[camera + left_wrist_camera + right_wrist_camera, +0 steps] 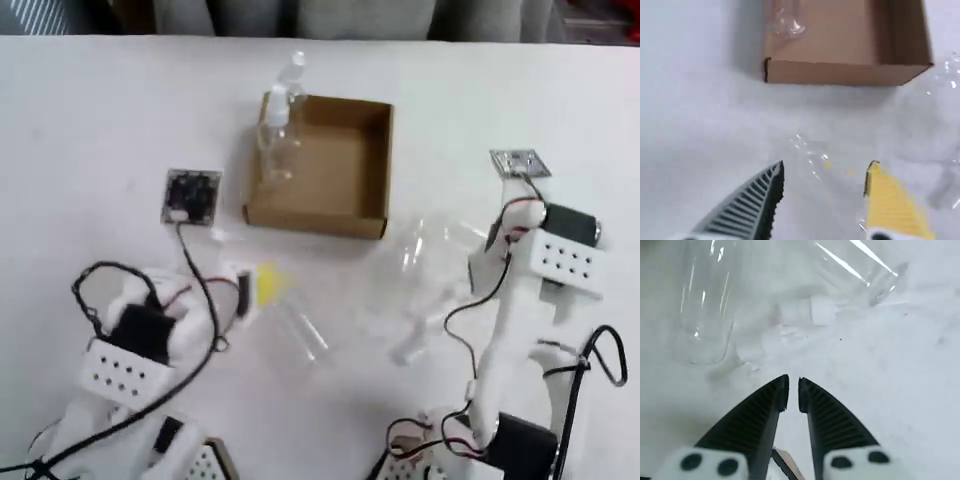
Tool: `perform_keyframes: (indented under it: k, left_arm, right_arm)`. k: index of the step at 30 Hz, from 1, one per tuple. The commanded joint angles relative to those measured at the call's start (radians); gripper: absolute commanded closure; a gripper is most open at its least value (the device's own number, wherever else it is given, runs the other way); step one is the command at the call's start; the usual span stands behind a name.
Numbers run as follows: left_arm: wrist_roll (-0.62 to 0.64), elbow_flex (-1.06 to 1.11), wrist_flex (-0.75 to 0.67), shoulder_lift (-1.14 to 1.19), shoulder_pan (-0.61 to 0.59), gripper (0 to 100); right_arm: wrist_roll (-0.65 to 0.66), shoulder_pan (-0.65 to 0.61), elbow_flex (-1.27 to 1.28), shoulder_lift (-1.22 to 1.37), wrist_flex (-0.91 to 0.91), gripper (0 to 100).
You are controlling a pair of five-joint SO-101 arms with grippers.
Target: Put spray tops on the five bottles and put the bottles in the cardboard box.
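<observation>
The cardboard box (pixel 335 170) (pixel 840 70) lies open at the table's middle. Two clear bottles with spray tops are at its left side. My left gripper (pixel 824 172) (pixel 255 287) is open just in front of the box, with a clear bottle (pixel 810 152) (pixel 300 330) lying on the table between and beyond its grey and yellow fingers. My right gripper (pixel 792 390) is shut on nothing, low over the table. Ahead of it lie clear bottles (pixel 705 315) (pixel 430 260) and white spray tops (pixel 822 310).
The small black square device (pixel 190 195) with a cable left of the box is my left arm's wrist camera. The small silver square part (pixel 518 162) at the right is my right arm's wrist camera. Cables trail near both arm bases.
</observation>
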Motion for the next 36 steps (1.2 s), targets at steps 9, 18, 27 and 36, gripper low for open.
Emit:
perform_keyframes:
  k: [9,18,27,36]
  left_arm:
    - [0.164,0.152,-0.230,-0.008,0.088,72]
    - [0.239,0.003,-0.255,0.358,0.051,72]
    - [0.445,-0.103,-0.261,0.588,0.004,72]
    - [0.450,-0.229,-0.256,0.888,0.005,72]
  right_arm:
    - [-0.069,-0.076,0.123,-0.039,-0.139,98.2]
    - [-0.069,-0.094,0.135,-0.039,-0.142,98.2]
    - [-0.063,-0.094,0.175,-0.041,-0.186,98.2]
    - [-0.061,-0.094,0.175,-0.041,-0.186,98.2]
